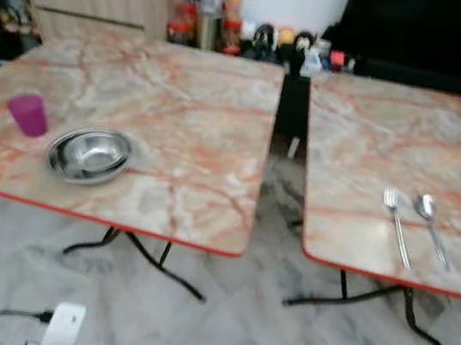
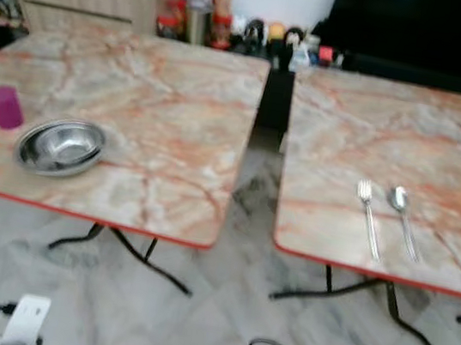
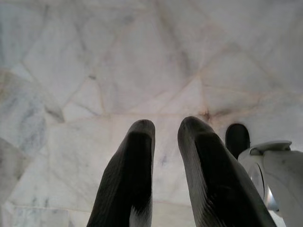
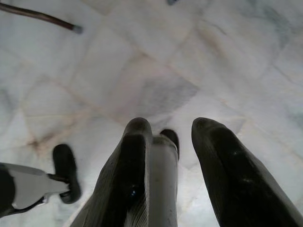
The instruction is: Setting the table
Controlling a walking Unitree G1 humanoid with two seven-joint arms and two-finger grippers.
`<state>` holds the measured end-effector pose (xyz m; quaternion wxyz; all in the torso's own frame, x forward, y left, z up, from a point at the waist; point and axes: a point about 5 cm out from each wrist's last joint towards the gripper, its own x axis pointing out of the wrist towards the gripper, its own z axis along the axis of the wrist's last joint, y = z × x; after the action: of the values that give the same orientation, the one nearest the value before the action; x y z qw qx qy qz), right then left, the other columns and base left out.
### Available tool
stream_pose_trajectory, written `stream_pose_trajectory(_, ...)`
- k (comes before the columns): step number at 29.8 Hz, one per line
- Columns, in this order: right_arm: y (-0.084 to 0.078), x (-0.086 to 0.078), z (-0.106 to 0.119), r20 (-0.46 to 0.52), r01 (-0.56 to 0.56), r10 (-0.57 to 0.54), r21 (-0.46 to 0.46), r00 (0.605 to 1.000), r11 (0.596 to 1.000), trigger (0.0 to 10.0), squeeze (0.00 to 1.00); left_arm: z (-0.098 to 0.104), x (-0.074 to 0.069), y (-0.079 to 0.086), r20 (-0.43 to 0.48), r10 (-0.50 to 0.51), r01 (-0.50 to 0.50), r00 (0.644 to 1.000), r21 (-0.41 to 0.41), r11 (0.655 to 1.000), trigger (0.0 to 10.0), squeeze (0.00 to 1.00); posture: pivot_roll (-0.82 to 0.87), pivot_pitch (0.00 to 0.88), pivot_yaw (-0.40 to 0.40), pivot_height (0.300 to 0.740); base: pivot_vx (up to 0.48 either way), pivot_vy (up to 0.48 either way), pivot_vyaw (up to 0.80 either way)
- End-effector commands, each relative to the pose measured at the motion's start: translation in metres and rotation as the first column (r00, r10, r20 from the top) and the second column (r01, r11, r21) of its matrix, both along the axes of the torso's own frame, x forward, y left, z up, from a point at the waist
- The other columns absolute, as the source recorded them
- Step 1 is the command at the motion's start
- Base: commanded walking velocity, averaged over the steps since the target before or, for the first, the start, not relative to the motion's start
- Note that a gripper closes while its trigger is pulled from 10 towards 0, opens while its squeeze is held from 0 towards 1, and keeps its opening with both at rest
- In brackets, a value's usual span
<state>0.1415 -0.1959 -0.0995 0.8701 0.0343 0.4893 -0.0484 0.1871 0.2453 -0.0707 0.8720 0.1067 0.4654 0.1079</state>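
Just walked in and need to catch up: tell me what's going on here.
Nothing is being handled yet. The robot stands facing two marble-topped tables. The left table carries a purple cup beside a steel bowl; the right table holds a fork and spoon lying side by side. The left tool and right tool hang over the marble floor, fingers apart, empty.

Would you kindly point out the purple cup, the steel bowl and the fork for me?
purple cup [image 1: 28, 115]: left eye view, on its side wall.
steel bowl [image 1: 90, 153]: left eye view, on its inner base.
fork [image 1: 398, 226]: left eye view, midway along its handle.
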Motion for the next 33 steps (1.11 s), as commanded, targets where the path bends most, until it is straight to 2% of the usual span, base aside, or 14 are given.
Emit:
stream_pose_trajectory(1,-0.003,0.000,0.001,0.011,0.020,-0.020,-0.006,1.000,1.000,10.0,0.00,-0.002,0.000,-0.005,-0.020,-0.026,0.026,0.999,-0.018,1.000,10.0,0.00,0.02,0.000,0.035,0.728,0.000,0.000,0.00)
stream_pose_trajectory(12,-0.005,0.004,0.003,0.049,0.032,-0.030,-0.040,0.998,0.999,10.0,0.00,-0.001,0.001,-0.005,-0.009,-0.032,0.032,0.999,-0.019,0.999,10.0,0.00,0.01,0.000,0.035,0.728,0.000,0.000,0.00)
stream_pose_trajectory(20,-0.007,0.011,0.008,0.135,0.051,-0.043,-0.059,0.990,0.997,10.0,0.00,-0.003,0.000,-0.009,-0.015,-0.054,0.054,0.998,-0.015,0.998,10.0,0.00,0.00,0.000,0.037,0.728,0.000,0.000,0.00)
stream_pose_trajectory(33,-0.009,0.019,0.016,0.229,0.018,0.016,-0.148,0.973,0.989,10.0,0.00,-0.005,-0.004,-0.010,-0.027,-0.065,0.065,0.998,-0.011,0.998,10.0,0.00,0.01,0.000,0.037,0.728,0.000,0.000,0.00)
